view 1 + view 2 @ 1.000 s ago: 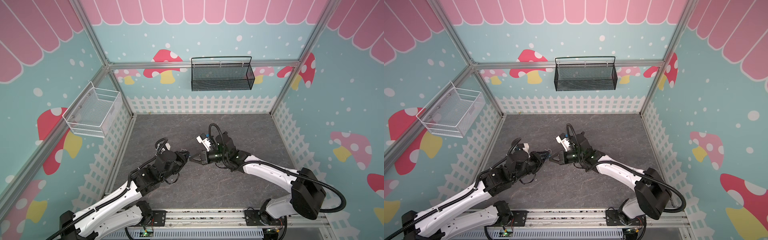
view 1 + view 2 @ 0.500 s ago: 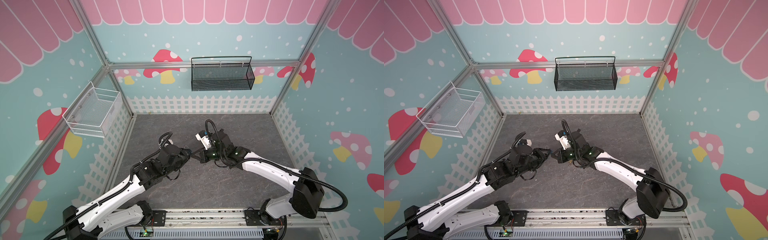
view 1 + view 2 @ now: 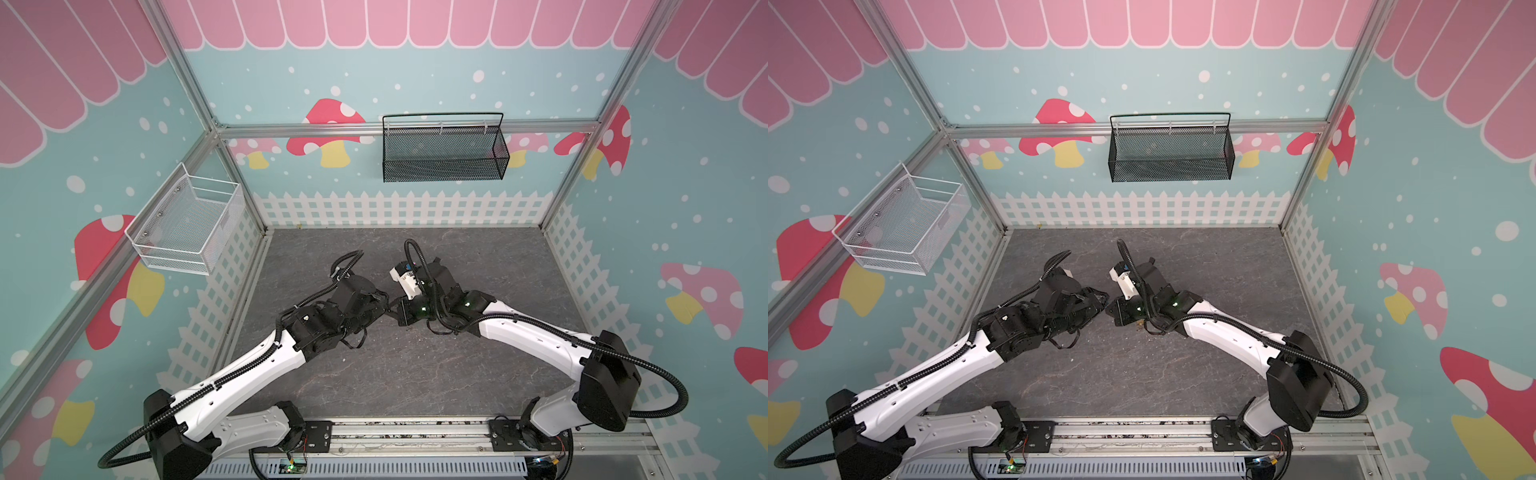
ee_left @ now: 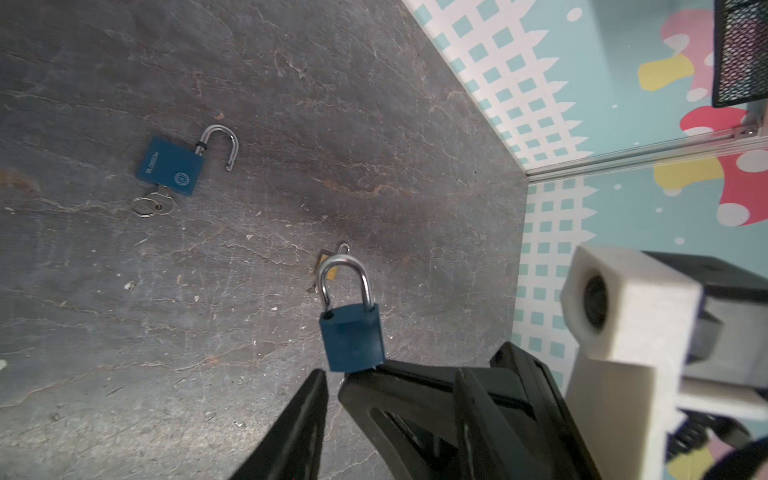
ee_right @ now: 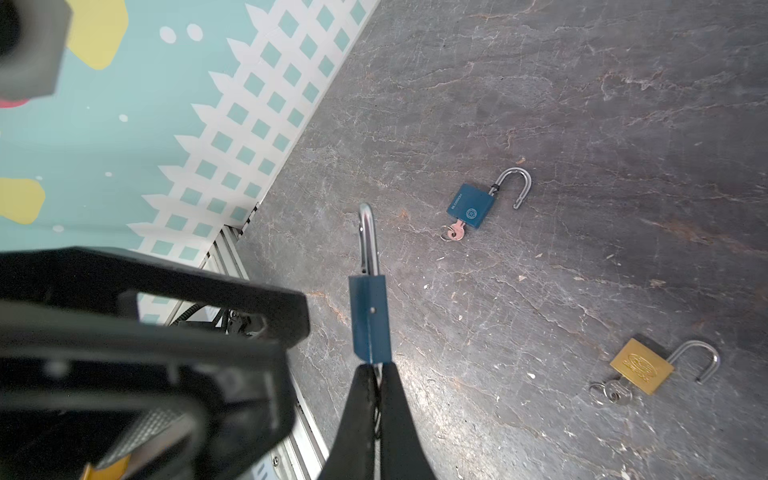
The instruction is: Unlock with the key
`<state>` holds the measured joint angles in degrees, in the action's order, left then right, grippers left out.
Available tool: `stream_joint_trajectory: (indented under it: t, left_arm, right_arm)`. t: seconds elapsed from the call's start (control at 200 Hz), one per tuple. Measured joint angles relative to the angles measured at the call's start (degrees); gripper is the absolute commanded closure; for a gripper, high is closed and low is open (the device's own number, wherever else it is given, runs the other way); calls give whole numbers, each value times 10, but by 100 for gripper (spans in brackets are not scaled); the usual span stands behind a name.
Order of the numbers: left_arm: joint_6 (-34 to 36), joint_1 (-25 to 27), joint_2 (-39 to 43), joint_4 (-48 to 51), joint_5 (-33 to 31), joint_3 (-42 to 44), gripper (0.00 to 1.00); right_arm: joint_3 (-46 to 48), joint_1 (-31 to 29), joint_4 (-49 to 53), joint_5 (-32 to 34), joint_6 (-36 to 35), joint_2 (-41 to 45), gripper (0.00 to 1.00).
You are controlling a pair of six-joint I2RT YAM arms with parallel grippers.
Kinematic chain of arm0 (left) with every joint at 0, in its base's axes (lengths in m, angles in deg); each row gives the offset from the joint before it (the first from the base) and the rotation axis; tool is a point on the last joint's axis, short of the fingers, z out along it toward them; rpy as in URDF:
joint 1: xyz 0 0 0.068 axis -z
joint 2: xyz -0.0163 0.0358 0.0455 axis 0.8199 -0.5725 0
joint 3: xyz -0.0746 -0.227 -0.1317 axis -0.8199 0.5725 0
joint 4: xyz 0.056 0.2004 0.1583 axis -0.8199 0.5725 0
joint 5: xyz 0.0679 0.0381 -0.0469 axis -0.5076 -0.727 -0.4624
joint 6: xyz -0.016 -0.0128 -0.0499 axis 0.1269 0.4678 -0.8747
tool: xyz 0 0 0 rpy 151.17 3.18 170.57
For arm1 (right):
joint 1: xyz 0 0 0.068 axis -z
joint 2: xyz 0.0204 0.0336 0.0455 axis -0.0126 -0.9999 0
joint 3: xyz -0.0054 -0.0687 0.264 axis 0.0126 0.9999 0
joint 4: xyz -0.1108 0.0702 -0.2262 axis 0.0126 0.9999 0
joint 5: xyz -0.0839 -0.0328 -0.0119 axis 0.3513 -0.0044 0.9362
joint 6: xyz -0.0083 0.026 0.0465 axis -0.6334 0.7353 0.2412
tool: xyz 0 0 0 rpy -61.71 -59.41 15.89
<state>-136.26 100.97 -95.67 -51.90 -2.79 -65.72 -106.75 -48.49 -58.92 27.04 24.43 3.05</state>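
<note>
A blue padlock point(image 4: 352, 336) hangs in the air above the grey floor, its steel shackle point(image 4: 345, 272) pointing away from both grippers. My right gripper point(image 5: 376, 368) is shut on the key point(image 5: 377, 376), a thin metal sliver at the lock's underside, mostly hidden by the fingers. My left gripper point(image 4: 390, 374) is open, with one finger point(image 4: 305, 411) clear of the lock body and the right gripper's tip between its jaws. In both top views the left gripper point(image 3: 383, 304) and right gripper point(image 3: 394, 312) meet mid-floor and hide the lock. Whether the shackle is latched I cannot tell.
A second blue padlock point(image 5: 471, 207) lies on the floor with its shackle swung open and a key in it. A brass padlock point(image 5: 642, 365), also open with a key, lies nearby. A black mesh basket point(image 3: 444, 149) and a white wire basket point(image 3: 187, 226) hang on the walls.
My left gripper's jaws have spread apart and come off the blue padlock. The padlock now hangs from the key in my right gripper. Both wrists shifted slightly toward the back.
</note>
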Motion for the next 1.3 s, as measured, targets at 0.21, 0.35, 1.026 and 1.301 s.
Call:
stream_joint_trajectory:
  t: [0.21, 0.35, 1.026, 1.301]
  left_arm:
    - [0, -1, -28, 9, -12, 0, 52]
    - [0, -4, -41, 9, -17, 0, 57]
    - [-12, -7, -51, -19, -17, 1, 100]
    - [51, -10, -41, -61, -22, 19, 100]
  right_arm:
    - [-10, -6, 10, 6, -5, 0, 100]
    - [-10, -7, 17, 6, -7, 0, 100]
    - [-11, -7, 19, 22, -16, 0, 100]
    - [-18, -7, 41, 48, -36, 8, 57]
